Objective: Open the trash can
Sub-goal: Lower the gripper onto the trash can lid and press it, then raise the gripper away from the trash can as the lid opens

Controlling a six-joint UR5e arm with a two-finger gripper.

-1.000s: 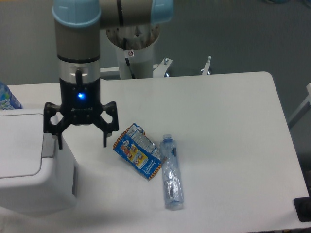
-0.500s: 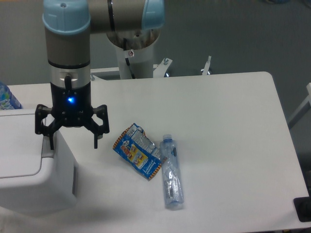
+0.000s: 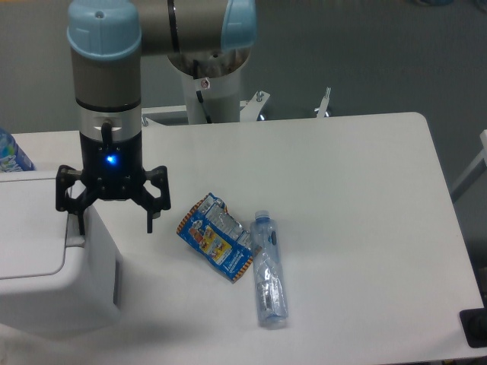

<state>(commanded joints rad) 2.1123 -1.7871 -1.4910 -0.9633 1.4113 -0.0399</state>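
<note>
Your claw (image 3: 114,225): fingers spread wide apart, gripping nothing, hanging over the right edge of the trash can (image 3: 46,258), one finger above its grey tab (image 3: 74,232), the other out past its side. Trash can: white, lid down, at the left front corner of your bench (image 3: 342,190). Snack packet (image 3: 217,237): flat, mid-bench. Plastic bottle (image 3: 268,272): lying just beside the packet.

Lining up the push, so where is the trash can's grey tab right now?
The grey tab sits on the trash can at the table's left edge, at the lid's right side, directly under one finger of the open end effector.
</note>
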